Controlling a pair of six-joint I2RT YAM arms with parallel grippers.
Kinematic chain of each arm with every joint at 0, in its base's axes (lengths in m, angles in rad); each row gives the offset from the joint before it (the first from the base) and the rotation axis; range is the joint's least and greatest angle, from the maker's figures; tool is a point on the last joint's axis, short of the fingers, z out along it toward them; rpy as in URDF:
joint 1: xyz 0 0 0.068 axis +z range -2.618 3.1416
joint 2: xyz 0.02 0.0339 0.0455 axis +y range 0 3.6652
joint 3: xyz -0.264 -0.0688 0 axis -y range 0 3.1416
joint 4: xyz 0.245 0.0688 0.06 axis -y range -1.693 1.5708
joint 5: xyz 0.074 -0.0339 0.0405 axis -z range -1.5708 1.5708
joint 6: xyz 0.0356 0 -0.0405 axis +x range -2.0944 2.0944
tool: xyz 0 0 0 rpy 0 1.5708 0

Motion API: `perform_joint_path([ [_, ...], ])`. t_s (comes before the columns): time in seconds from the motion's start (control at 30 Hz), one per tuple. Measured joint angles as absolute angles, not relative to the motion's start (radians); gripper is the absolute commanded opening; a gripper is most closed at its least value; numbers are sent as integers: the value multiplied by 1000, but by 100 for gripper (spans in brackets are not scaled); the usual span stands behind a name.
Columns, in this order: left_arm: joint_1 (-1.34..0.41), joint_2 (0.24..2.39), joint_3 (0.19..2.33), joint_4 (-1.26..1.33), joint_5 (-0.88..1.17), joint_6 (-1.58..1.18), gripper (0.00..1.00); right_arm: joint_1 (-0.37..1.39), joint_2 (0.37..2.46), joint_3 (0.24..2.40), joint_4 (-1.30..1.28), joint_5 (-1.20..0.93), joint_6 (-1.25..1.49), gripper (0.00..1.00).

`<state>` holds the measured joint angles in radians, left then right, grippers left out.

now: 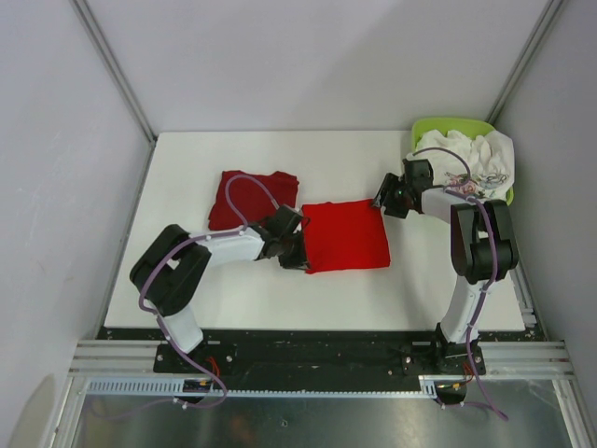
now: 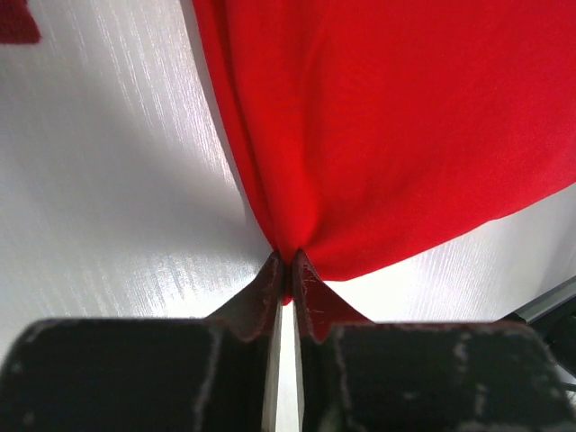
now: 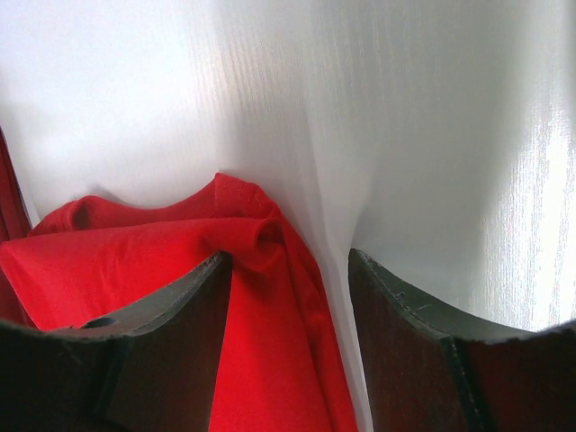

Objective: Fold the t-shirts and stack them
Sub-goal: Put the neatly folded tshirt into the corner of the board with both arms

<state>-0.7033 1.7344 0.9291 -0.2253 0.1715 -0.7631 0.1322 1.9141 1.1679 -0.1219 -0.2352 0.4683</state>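
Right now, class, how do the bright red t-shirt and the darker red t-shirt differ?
The bright red t-shirt lies mid-table; the darker red t-shirt lies farther back, to its left. The left hand pinches the bright one's corner and the open right hand straddles another; no hand holds the darker one. Both are folded.

Matt cloth t-shirt (image 1: pixel 347 236), glossy table (image 1: pixel 215 289)

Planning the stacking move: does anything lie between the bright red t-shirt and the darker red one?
No other object visible; the bright red t-shirt lies beside the darker red t-shirt. Only the left gripper, shut on the bright one's edge, sits at that gap.
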Motion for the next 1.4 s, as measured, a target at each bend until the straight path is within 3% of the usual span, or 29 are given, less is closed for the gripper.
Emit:
perform_joint_path([
  [0.17, -705, 1732, 923, -216, 168, -771, 0, 134, 1914, 1169, -122, -231, 468, 59],
  [1.4, -693, 1687, 879, -212, 123, -776, 0, 149, 1914, 1173, -132, -208, 449, 61],
])
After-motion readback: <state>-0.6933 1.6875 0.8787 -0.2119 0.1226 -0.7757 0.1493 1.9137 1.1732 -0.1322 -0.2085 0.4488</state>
